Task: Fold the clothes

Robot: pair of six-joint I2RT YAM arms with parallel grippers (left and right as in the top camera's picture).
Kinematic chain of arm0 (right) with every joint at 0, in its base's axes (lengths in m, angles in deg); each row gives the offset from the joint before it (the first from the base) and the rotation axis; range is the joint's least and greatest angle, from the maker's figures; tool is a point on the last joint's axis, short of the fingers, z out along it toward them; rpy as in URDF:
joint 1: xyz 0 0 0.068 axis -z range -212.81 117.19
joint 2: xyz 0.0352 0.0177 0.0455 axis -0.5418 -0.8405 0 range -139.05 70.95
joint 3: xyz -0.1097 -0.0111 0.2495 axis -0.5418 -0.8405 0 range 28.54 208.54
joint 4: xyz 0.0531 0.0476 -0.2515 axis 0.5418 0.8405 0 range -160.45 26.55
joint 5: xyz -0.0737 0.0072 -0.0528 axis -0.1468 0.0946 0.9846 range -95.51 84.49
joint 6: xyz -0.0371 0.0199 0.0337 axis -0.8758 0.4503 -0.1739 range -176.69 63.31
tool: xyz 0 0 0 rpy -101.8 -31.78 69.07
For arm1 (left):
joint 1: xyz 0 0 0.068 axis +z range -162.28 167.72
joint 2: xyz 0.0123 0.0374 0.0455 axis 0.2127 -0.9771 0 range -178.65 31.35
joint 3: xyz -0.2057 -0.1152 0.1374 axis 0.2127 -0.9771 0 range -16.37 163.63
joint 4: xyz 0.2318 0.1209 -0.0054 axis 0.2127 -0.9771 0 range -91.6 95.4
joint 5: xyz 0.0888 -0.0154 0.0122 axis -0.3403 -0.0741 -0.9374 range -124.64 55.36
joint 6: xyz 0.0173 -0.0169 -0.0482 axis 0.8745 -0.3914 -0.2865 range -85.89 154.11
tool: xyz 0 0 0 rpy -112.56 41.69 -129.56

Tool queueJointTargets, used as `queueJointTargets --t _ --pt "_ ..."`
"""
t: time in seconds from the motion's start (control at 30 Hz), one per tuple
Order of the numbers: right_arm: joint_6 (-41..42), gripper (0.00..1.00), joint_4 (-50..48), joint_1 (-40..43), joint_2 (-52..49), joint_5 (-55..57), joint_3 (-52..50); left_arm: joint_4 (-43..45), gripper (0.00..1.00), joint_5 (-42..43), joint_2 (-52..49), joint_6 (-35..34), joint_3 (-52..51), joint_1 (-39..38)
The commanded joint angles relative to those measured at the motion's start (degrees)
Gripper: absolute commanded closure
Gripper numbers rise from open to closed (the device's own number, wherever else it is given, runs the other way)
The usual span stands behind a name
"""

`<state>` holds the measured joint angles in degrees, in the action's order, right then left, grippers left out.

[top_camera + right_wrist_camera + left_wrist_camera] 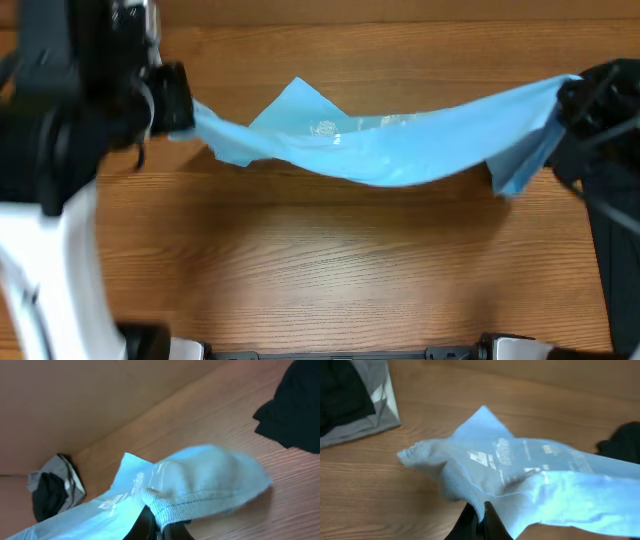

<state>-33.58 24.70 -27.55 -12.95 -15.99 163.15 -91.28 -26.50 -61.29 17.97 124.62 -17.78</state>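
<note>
A light blue T-shirt (400,150) with small white print is stretched across the wooden table, sagging in the middle. My left gripper (185,112) is shut on its left end. In the left wrist view the ribbed hem is pinched between the black jaws of the left gripper (482,512), and the T-shirt (535,475) runs away to the right. My right gripper (568,98) is shut on the right end. In the right wrist view a hemmed fold of the T-shirt (210,480) is clamped in the right gripper (160,527).
A folded grey and black pile (350,400) lies at the left wrist view's upper left, and the same pile (52,487) shows in the right wrist view. A black garment (295,405) lies on the table near the right arm. Arm bases (340,350) stand at the front edge.
</note>
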Motion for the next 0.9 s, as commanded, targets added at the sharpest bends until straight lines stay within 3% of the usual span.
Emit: queueJointTargets --t 0.0,0.13,0.23,0.53,0.67,0.87 --pt "-0.6 0.96 -0.6 0.1 -1.2 0.5 0.4 -0.1 0.96 -3.5 4.2 -2.4 -4.4 -1.3" --pt "-0.5 0.96 -4.4 0.1 -5.6 0.5 0.4 1.7 0.96 -8.6 2.1 -3.4 -8.5 -1.2" --pt "-0.4 0.96 -11.8 0.1 -10.9 -0.4 0.4 8.8 0.96 -10.3 -2.9 -2.8 -9.0 -1.2" --pt "1.1 0.96 -36.1 0.2 -22.6 -10.9 0.8 43.2 0.96 -10.5 -16.7 0.2 -6.6 0.9" --pt "0.8 0.97 -35.5 2.9 -22.0 -9.7 10.8 43.1 0.96 -10.9 -16.3 0.1 5.2 3.9" --pt "0.9 0.96 -25.6 11.8 -21.9 -12.0 28.4 31.8 0.96 -9.2 -15.3 0.1 26.4 9.8"
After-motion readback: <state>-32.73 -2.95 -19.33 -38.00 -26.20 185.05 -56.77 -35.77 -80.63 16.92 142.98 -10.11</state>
